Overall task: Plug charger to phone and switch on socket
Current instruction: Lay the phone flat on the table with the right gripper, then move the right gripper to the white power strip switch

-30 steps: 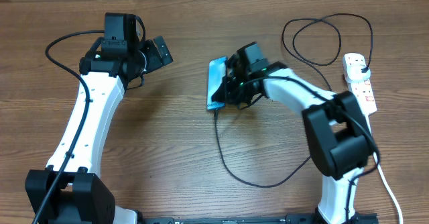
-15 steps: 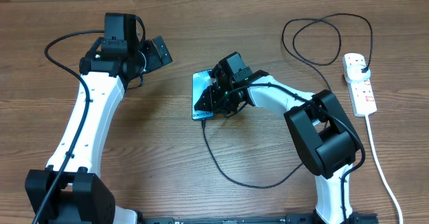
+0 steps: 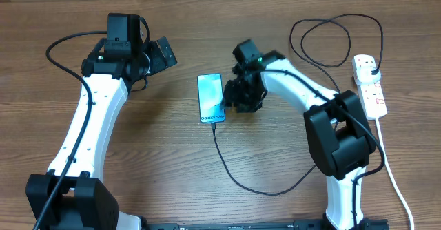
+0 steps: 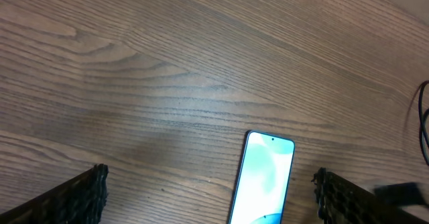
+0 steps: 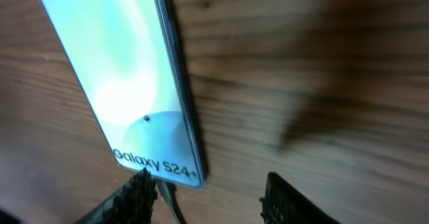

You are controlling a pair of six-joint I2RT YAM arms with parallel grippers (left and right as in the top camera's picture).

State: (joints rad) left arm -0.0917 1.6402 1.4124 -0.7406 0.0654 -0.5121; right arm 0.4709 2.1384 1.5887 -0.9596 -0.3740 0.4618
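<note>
The phone is laid flat on the table, near its middle. The right tool is set just beside the phone's right edge. The left tool is placed behind and left of the phone, apart from it. The charger is led from the phone's near end round to the socket at the far right.

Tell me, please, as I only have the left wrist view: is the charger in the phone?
Observer: Overhead, the charger cable meets the phone's end by the Galaxy text; it looks plugged in.
Operator: Where is the right gripper?
Observer: The right gripper hangs open just beside the phone, holding nothing.
Operator: And the socket?
Observer: The charger's plug head sits in the socket's far outlet; switch state unclear.
</note>
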